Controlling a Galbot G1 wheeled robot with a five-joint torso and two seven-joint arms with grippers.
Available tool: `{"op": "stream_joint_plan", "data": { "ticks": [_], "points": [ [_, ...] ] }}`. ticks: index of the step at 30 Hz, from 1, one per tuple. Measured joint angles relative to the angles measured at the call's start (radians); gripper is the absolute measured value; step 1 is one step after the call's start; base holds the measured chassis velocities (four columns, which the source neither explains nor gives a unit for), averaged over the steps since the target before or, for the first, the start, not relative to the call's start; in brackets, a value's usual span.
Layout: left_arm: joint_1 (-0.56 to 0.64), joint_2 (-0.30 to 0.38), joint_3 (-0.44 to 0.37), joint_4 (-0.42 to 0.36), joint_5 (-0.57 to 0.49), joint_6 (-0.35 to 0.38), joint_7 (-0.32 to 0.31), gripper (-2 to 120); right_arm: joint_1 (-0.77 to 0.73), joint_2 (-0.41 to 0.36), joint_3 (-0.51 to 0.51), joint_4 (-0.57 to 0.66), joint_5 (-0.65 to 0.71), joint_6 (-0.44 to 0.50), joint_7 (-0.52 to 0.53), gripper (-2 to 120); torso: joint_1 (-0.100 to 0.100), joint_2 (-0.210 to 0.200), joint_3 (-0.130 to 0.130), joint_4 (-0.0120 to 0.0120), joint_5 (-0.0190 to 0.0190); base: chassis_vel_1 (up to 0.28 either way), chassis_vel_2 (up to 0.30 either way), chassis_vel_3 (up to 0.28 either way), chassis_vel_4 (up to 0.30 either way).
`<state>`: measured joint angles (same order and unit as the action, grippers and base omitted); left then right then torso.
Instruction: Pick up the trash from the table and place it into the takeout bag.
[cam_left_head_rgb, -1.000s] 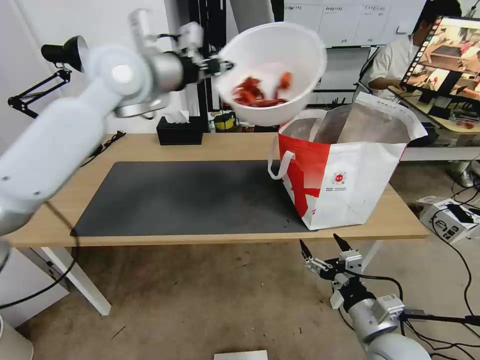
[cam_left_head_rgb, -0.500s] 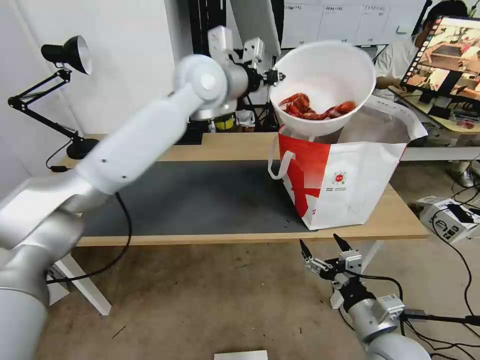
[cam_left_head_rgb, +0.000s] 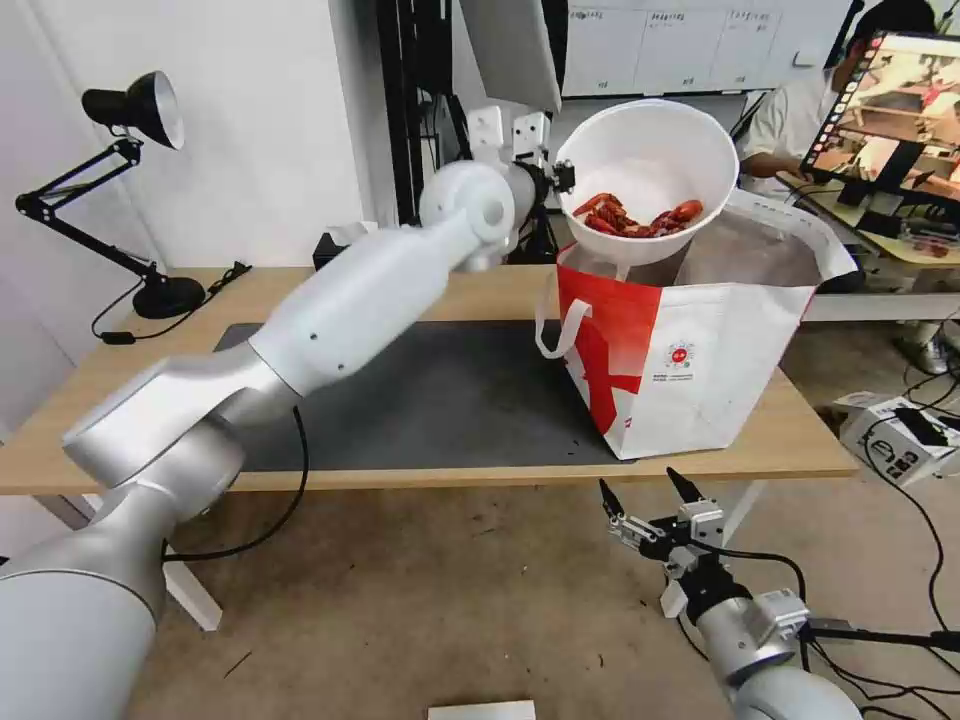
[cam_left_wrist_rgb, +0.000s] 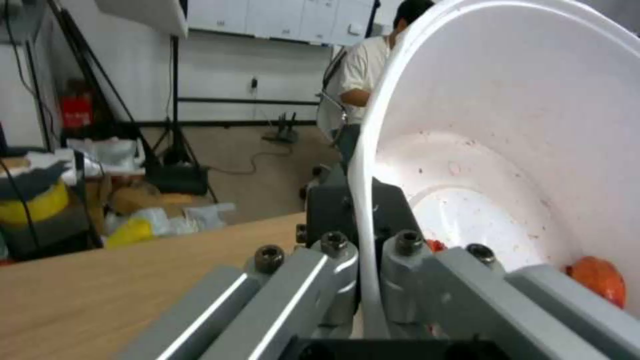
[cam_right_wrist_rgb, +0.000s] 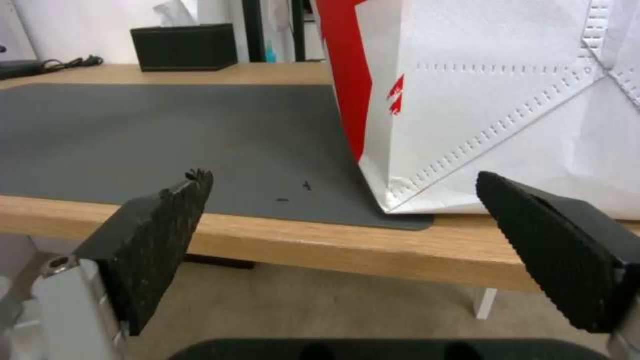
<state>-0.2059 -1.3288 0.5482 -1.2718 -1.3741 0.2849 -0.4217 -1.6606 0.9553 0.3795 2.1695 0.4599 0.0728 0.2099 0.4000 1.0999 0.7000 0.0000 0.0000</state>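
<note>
My left gripper (cam_left_head_rgb: 562, 177) is shut on the rim of the white bowl (cam_left_head_rgb: 650, 165), which holds red shells (cam_left_head_rgb: 635, 217). The bowl hangs tilted just over the left side of the open takeout bag (cam_left_head_rgb: 690, 340), a white and red tote with silver lining standing on the right of the table (cam_left_head_rgb: 300, 290). In the left wrist view the bowl's rim (cam_left_wrist_rgb: 363, 210) runs between the gripper's fingers (cam_left_wrist_rgb: 337, 260). My right gripper (cam_left_head_rgb: 650, 497) hangs open in front of the table's front edge, its fingertips (cam_right_wrist_rgb: 170, 225) facing the bag (cam_right_wrist_rgb: 493, 110).
A dark grey mat (cam_left_head_rgb: 430, 390) covers the middle of the table. A black tissue box (cam_right_wrist_rgb: 183, 47) and a black desk lamp (cam_left_head_rgb: 140, 120) stand at the back left. Cables and a box (cam_left_head_rgb: 895, 435) lie on the floor at the right.
My left arm has carried the bowl rightward and down, from above the table's middle to just over the bag's mouth. The right arm has not moved.
</note>
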Motion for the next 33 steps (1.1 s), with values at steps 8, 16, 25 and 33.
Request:
{"op": "stream_joint_plan", "data": {
  "ticks": [8,16,25,33],
  "points": [
    [0.006,0.005,0.063,-0.033,0.093,-0.052,-0.015,0,0.0,0.0,0.0,0.0,0.0,0.0,0.0,100,0.0,0.0,0.0,0.0,0.0,0.0,0.0,0.0,0.0],
    [0.009,0.025,0.094,-0.065,0.14,-0.062,0.008,0,0.0,0.0,0.0,0.0,0.0,0.0,0.0,100,0.0,0.0,0.0,0.0,0.0,0.0,0.0,0.0,0.0],
    [0.011,0.063,0.116,-0.124,0.105,-0.038,0.065,0,0.0,0.0,0.0,0.0,0.0,0.0,0.0,100,0.0,0.0,0.0,0.0001,-0.0001,0.0,0.0,0.0,0.0],
    [0.004,0.086,0.112,-0.179,-0.053,0.082,0.1,7,0.0,0.0,0.0,0.0,0.0,0.0,0.0,100,0.0,0.0,0.0,0.0001,0.0,0.0,0.0,0.0,0.0]
  ]
}}
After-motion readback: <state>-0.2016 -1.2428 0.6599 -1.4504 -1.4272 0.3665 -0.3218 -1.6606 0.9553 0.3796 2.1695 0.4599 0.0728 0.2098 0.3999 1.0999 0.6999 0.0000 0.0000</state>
